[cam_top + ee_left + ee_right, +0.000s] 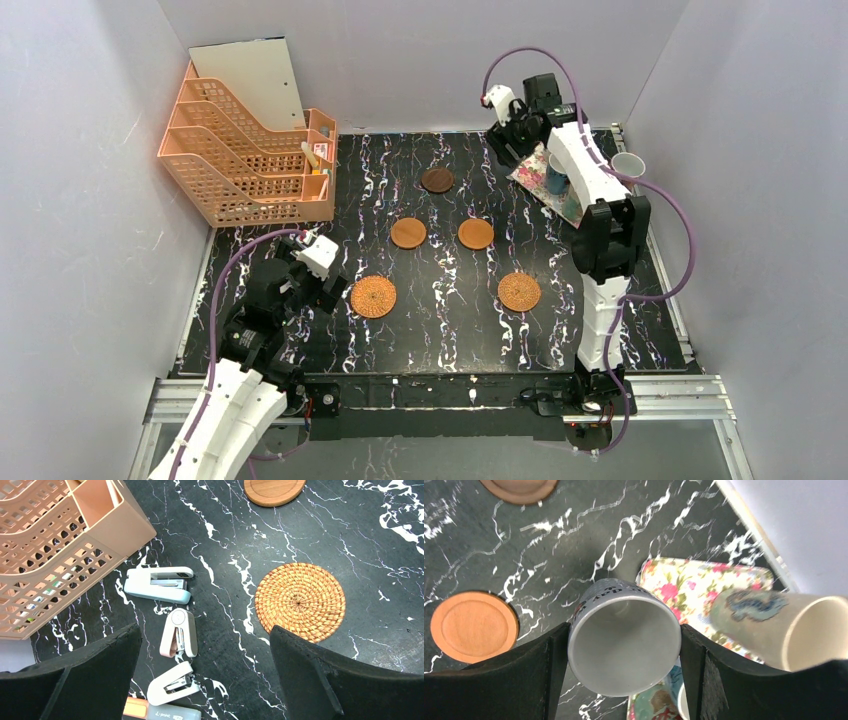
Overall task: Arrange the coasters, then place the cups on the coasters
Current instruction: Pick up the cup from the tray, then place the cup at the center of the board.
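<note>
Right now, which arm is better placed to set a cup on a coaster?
Right: the right gripper holds a cup by the floral tray; the left gripper hangs open above staplers, far off.

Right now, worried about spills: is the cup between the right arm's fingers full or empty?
Empty. The right wrist view looks into the cup between the fingers: only its bare white inside shows, no liquid.

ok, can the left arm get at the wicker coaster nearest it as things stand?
Probably yes. The left tool hangs open just above and short of that wicker coaster, with bare table between. The staplers lie off to the side, toward the pink rack, not in the way.
</note>
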Robot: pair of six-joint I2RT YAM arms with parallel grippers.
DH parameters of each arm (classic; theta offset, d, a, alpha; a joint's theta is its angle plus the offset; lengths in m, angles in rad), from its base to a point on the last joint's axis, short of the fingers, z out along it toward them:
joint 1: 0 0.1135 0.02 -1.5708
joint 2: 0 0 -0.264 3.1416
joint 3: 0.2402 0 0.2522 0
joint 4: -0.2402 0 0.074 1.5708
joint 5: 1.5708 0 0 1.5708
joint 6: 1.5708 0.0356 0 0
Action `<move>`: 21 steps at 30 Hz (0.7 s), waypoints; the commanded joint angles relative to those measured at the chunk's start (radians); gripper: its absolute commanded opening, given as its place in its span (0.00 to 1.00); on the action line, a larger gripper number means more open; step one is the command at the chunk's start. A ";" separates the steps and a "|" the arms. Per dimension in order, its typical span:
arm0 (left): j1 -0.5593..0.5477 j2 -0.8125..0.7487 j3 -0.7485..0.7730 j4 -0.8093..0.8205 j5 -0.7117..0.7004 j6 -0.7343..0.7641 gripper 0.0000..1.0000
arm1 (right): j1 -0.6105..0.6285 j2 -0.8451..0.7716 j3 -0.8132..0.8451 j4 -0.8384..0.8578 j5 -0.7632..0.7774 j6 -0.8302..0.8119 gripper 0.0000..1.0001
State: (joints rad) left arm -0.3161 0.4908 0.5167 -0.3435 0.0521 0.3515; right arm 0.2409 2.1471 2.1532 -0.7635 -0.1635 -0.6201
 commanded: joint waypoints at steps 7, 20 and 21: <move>0.009 0.001 -0.009 0.004 -0.001 0.000 0.98 | 0.005 -0.039 -0.189 0.098 0.063 0.070 0.57; 0.014 -0.008 -0.008 0.002 0.001 0.000 0.98 | 0.012 -0.062 -0.338 0.164 0.082 0.067 0.78; 0.014 -0.010 -0.009 0.002 0.001 -0.001 0.98 | 0.012 -0.067 -0.347 0.166 0.079 0.066 0.87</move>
State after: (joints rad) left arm -0.3096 0.4919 0.5167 -0.3435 0.0521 0.3515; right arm 0.2535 2.1380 1.8339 -0.6403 -0.0856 -0.5560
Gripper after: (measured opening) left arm 0.981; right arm 0.798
